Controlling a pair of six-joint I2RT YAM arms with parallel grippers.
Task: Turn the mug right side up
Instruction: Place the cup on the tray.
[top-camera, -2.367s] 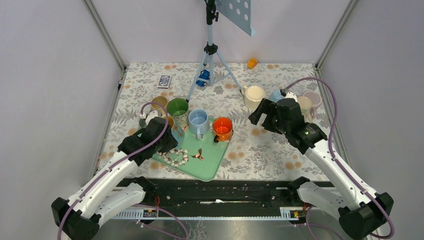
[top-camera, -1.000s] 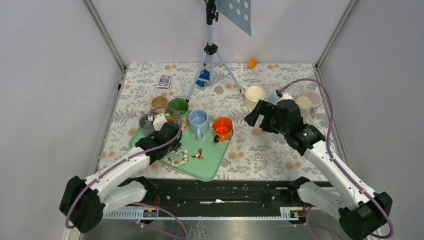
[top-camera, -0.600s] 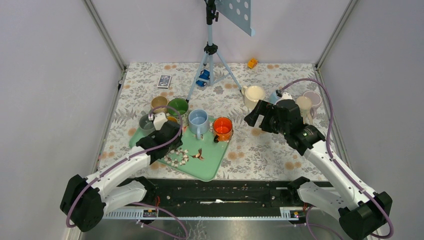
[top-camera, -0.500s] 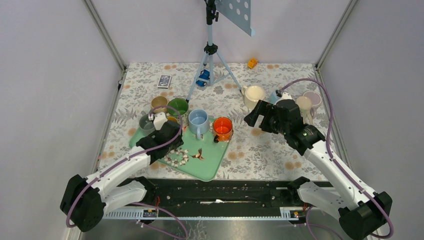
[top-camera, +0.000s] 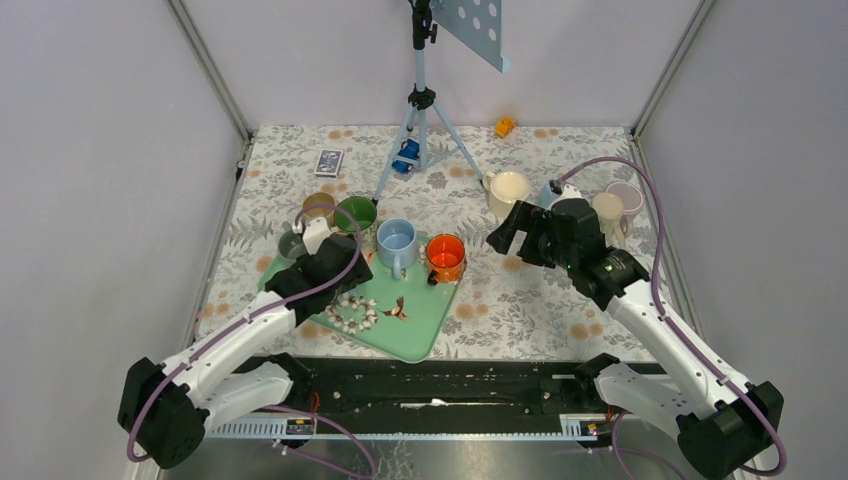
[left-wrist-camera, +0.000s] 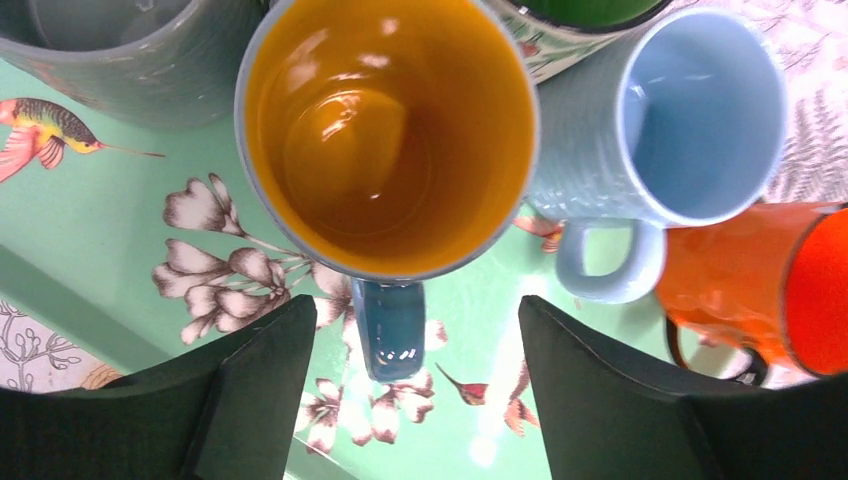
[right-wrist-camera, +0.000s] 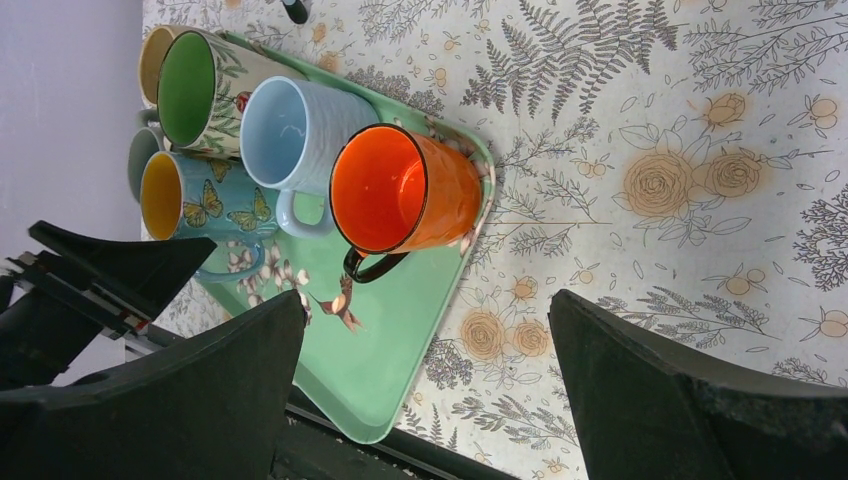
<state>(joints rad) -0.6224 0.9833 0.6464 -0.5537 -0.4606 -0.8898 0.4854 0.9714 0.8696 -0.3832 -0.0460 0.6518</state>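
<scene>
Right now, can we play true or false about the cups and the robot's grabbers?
1. The mug with the yellow inside stands right side up on the green tray. True.
2. The left gripper is squeezing that mug. False: its jaws stand open, one on each side of the blue handle, and neither touches it.
3. The orange mug is upside down. False: its opening faces up.
4. The right gripper is open and holds nothing. True.
5. The light blue mug sits off the tray on the flowery cloth. False: it stands on the tray, next to the orange mug.
</scene>
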